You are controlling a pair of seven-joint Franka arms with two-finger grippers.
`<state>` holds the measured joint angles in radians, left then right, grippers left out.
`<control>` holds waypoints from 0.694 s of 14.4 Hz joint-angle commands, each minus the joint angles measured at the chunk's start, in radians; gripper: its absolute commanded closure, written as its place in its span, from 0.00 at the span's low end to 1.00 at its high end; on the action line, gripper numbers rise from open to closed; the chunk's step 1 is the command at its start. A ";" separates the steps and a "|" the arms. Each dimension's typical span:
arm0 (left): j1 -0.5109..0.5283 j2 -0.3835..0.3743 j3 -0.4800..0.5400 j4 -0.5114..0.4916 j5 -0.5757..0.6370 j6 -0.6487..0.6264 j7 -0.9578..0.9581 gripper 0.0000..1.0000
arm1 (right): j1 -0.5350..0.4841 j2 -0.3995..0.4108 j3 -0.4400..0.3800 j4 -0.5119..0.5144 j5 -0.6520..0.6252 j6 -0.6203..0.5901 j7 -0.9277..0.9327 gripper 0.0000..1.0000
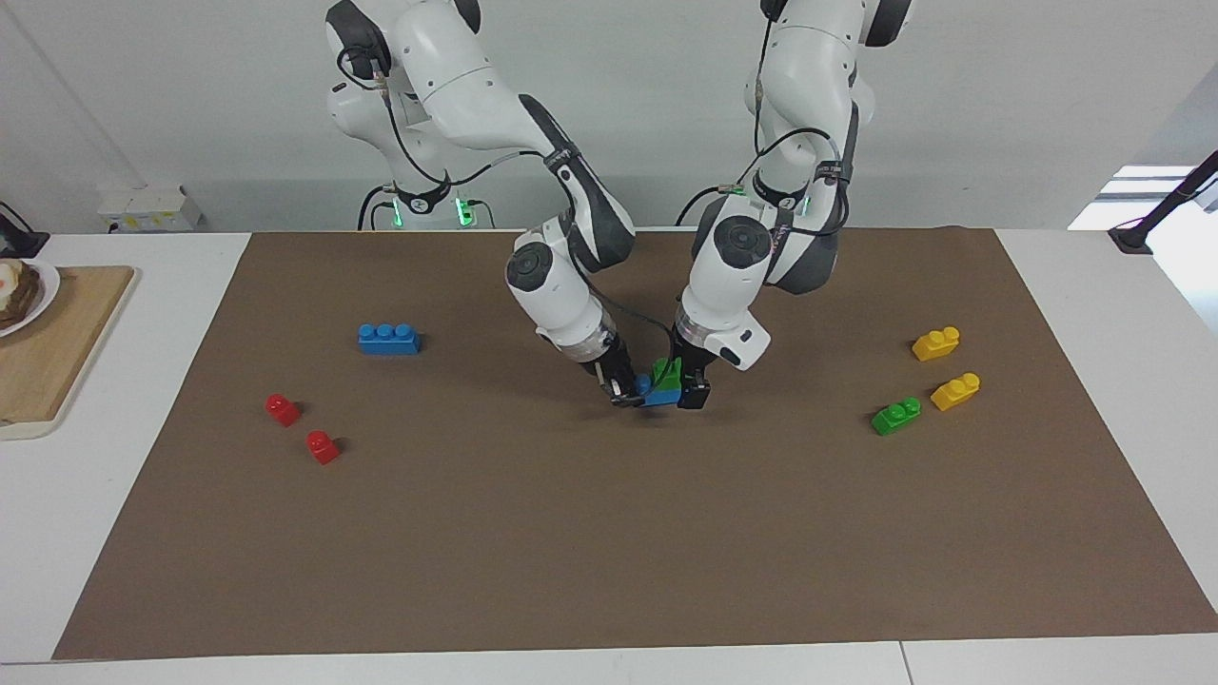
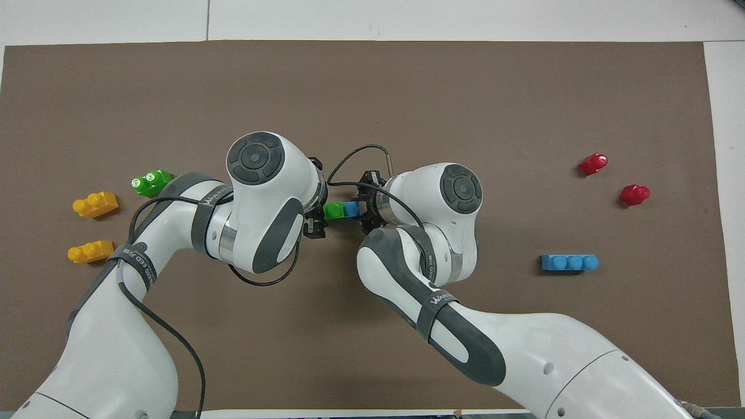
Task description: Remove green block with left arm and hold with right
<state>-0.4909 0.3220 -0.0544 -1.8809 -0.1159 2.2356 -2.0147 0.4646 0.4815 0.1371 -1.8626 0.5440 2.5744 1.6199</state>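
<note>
Two studs top the chunky green block (image 1: 668,375) on a blue brick (image 1: 660,398); right gripper (image 1: 623,392) clenches the brick, left gripper (image 1: 692,390) straddles the block, grip unclear.

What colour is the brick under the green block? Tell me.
Blue, beneath the green block; clearest in the facing view.
</note>
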 commanded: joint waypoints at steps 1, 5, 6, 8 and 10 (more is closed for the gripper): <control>-0.012 -0.001 0.008 -0.007 0.016 0.015 -0.019 0.12 | -0.009 0.000 0.004 -0.010 0.028 0.029 -0.009 1.00; -0.012 -0.001 0.007 -0.004 0.016 0.016 -0.019 0.42 | -0.009 0.000 0.003 -0.010 0.028 0.030 -0.015 1.00; -0.012 -0.001 0.007 -0.004 0.016 0.018 -0.019 0.52 | -0.009 0.000 0.002 -0.010 0.028 0.030 -0.015 1.00; -0.012 -0.001 0.007 -0.004 0.016 0.018 -0.019 0.72 | -0.009 0.000 0.002 -0.012 0.028 0.030 -0.015 1.00; -0.014 -0.001 0.005 -0.004 0.016 0.021 -0.019 0.90 | -0.009 0.000 0.002 -0.012 0.028 0.030 -0.021 1.00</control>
<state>-0.4925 0.3221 -0.0617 -1.8807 -0.1158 2.2375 -2.0202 0.4610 0.4838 0.1287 -1.8626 0.5441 2.5971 1.6199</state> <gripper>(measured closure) 0.656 0.652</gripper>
